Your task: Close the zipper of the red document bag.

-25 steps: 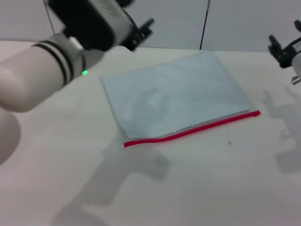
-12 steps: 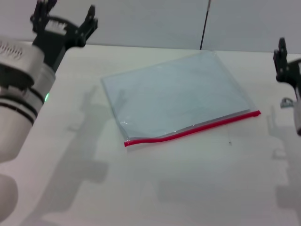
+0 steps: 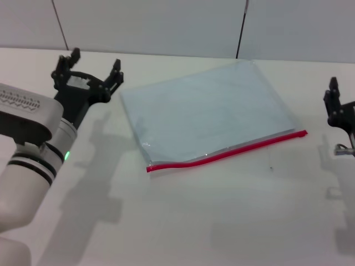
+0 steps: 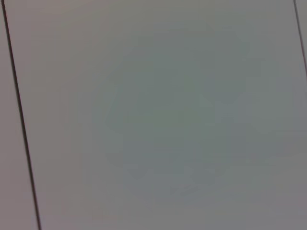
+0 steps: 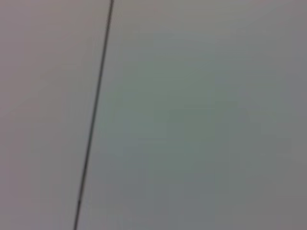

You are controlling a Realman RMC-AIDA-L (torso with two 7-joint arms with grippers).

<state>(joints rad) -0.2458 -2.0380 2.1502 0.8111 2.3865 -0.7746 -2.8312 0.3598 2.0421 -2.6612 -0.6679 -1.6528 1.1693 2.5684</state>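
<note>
— Bag? Red document bag (image 3: 208,113) flat mid-table (image 3: 183,221), zipper (image 3: 224,152) along near edge.
— Claws? Left gripper (image 3: 89,69) spread wide, just left of bag. Right gripper (image 3: 335,102) at far right; partly open.

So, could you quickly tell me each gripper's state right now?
Left gripper: open, empty, left of the document bag.
Right gripper: partly open, empty, right of the bag.

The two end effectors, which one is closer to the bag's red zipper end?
The right end effector: it hovers off to the right of the zipper's end at the bag's corner. The left end effector hovers open by the far corner, away from the zipper.
</note>
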